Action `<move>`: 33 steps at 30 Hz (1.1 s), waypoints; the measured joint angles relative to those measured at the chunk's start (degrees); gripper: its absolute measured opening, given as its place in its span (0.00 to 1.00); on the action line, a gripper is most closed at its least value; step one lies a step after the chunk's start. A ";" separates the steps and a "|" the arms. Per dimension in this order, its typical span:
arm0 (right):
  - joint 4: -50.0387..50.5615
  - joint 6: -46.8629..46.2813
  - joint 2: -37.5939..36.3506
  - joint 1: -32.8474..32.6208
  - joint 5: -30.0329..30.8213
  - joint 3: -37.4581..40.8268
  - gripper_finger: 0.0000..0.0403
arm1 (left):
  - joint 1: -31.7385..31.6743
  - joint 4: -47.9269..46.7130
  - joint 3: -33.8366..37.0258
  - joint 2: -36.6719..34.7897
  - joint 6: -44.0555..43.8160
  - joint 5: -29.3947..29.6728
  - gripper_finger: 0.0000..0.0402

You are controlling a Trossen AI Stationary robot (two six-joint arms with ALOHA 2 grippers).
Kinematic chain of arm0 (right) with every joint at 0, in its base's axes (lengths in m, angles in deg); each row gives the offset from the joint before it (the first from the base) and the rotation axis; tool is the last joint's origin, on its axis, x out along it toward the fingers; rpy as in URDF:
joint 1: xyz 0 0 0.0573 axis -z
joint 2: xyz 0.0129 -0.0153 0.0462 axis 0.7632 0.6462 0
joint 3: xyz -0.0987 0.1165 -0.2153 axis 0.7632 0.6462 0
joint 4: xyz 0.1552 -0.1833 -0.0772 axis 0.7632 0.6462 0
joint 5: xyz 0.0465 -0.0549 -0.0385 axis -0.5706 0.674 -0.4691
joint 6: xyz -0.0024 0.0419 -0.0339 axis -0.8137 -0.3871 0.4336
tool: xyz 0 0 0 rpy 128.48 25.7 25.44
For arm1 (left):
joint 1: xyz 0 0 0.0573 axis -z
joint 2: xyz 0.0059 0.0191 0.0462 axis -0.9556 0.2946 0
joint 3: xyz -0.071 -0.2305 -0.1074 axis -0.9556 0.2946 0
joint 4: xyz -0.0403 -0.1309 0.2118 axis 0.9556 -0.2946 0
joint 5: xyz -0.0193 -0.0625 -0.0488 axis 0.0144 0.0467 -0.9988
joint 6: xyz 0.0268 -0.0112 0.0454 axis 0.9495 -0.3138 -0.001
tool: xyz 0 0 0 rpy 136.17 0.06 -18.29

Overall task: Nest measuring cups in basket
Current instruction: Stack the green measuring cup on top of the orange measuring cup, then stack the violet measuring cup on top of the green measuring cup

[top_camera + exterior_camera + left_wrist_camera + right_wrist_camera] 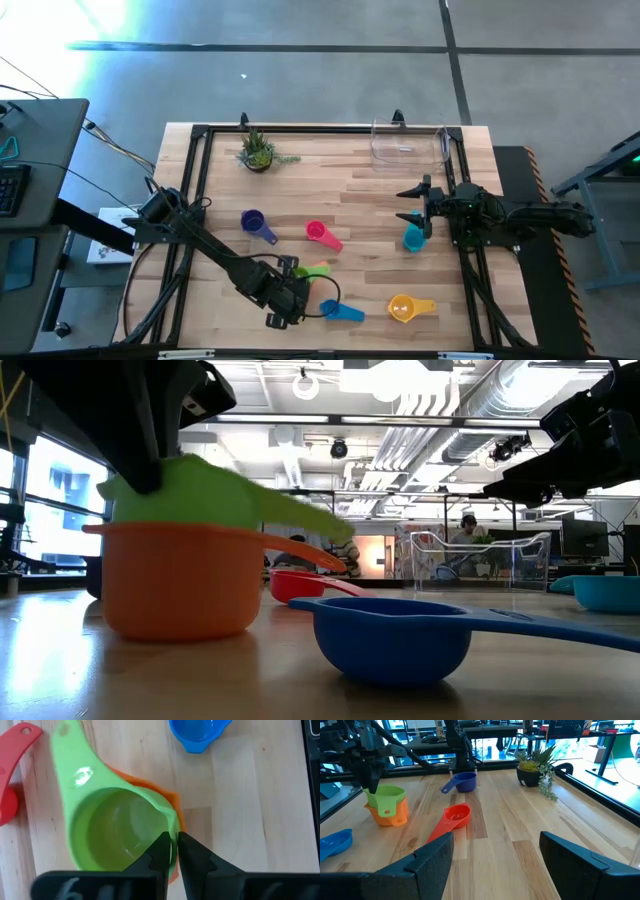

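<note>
The green measuring cup (115, 835) sits in an orange cup (180, 580) near the table's near edge, its handle (70, 750) pointing away. My left gripper (173, 847) comes down on it from above and is shut on its rim. My right gripper (412, 203) is open and hovers at the right side, just beyond the teal cup (413, 238), touching nothing. Loose on the table are a blue cup (345, 311), a yellow cup (404, 308), a pink cup (320, 235) and a purple cup (255, 222). The clear basket (405, 142) stands at the far right. My left gripper pinches the green cup's rim wall (174, 825) on the side opposite the handle, with one finger (159, 851) inside the bowl and the other (192, 854) outside. The fingers point down from above. The cup's lower part rests inside the orange cup (172, 800), which stands on the table.
A small potted plant (257, 150) stands at the far left of the table. A black metal frame (195, 135) runs round the table's edges. Bare wood lies open between the cups and the basket. A person shows far off in the room behind.
</note>
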 joint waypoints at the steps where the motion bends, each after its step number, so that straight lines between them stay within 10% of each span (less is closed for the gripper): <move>1: 0.00 0.00 0.00 0.00 0.00 0.00 0.71 | -0.02 -0.02 0.00 0.00 -0.15 0.00 0.09; 15: 0.00 0.01 0.00 0.00 -0.02 0.00 0.71 | -0.03 -2.29 0.00 -1.13 -2.00 -0.37 0.29; 33: 0.00 0.02 0.00 0.00 -0.01 0.00 0.71 | -2.52 -15.85 -0.04 -15.80 -1.39 1.81 0.28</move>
